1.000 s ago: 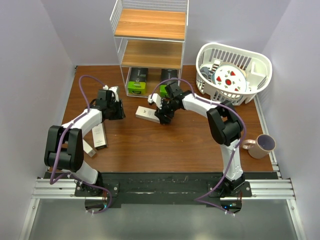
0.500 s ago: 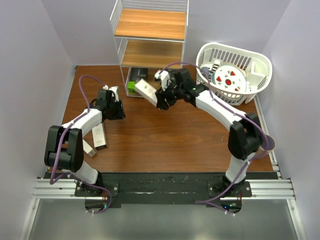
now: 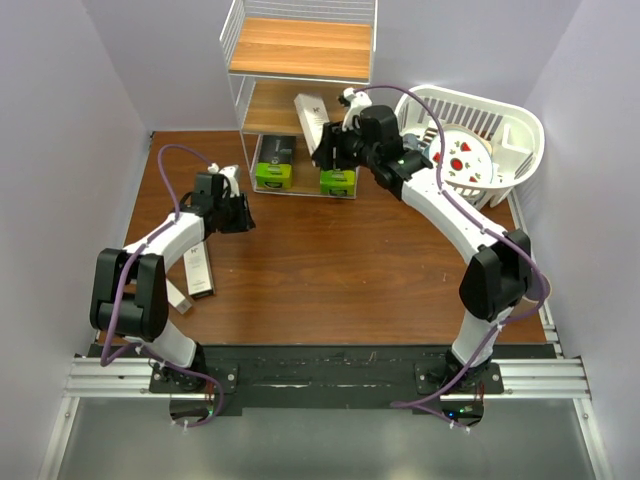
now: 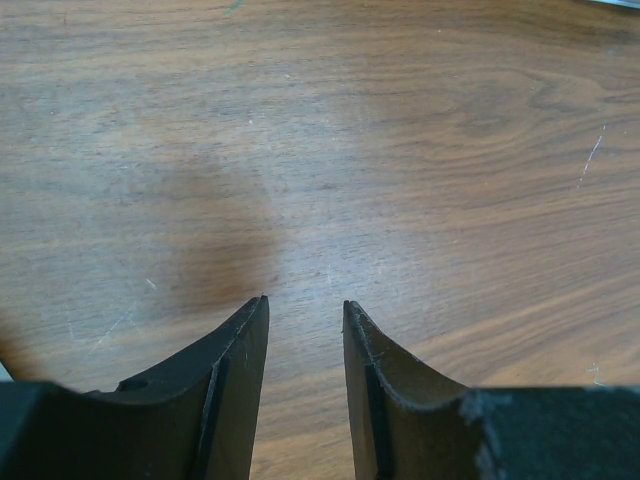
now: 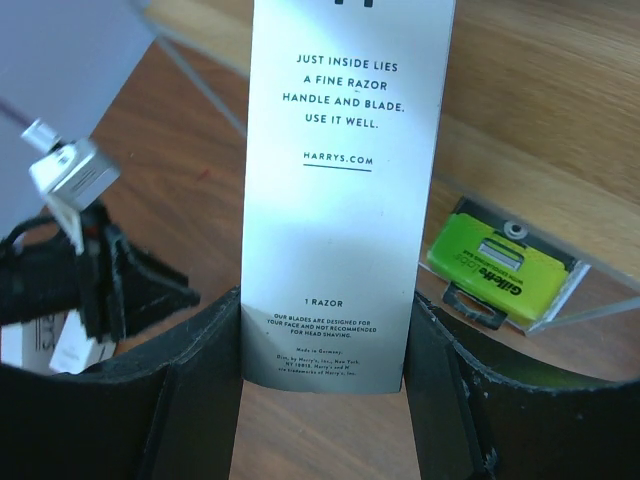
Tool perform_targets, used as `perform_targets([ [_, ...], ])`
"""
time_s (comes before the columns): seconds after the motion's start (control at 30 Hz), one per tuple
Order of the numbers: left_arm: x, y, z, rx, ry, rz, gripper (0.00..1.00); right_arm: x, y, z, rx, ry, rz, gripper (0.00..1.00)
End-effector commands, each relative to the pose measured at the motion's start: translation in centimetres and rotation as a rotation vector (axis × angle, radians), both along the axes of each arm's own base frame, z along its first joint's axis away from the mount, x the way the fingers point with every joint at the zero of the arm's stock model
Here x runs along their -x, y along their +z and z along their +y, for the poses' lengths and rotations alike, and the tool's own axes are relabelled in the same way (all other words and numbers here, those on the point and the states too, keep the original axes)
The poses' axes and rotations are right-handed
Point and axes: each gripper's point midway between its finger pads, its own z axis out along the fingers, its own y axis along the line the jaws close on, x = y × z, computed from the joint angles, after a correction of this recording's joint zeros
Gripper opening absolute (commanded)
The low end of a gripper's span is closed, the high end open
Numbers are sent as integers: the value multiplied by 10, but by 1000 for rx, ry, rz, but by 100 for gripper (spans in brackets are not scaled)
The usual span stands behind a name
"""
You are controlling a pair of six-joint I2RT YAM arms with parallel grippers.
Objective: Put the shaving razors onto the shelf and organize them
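White card, printed HARRYS.COM and "1 razor", fills the middle of the right wrist view: it is a slim Harry's razor carton (image 5: 345,190), and the right gripper (image 5: 325,345) is clamped on its lower end, one black finger (image 5: 200,385) pressed to each long side. From above, that carton (image 3: 311,117) stands nearly upright in the air, tilted a little to the left, in front of the middle wooden tier of the white wire shelf (image 3: 300,48); whether it touches the tier's edge cannot be told. On the bottom tier two flat black razor packs lie side by side with their lime-green ends toward the arms, the left pack (image 3: 274,163), reading Gillette in the wrist view, and the right pack (image 3: 338,181), the latter just below the right gripper (image 3: 327,142). The left gripper (image 3: 240,213) sits low over the brown wooden table (image 3: 330,270), left of the shelf; its wrist camera shows its two dark fingers (image 4: 235,370) parted by a narrow gap with nothing between them, only bare wood grain beyond. Two more slim cartons lie on the table beside the left arm, one longer (image 3: 198,268) and one partly hidden under the arm's elbow (image 3: 179,296). A white slatted basket (image 3: 522,118) holding plates stands to the right of the shelf, and a purple-rimmed cup (image 3: 522,291) rests near the table's right edge
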Motion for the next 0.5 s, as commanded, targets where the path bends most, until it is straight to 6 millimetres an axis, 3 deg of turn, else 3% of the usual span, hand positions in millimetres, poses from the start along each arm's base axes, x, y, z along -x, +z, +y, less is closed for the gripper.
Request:
perform_targets([
  [0.0,-9,18,-3,32,-9,-71,40,-31,46,-12,-139,-157,-62,53],
  [0.47,-2,10,-7,60,-6,-57,41,-54,42,-29,-258,-412,36,55],
])
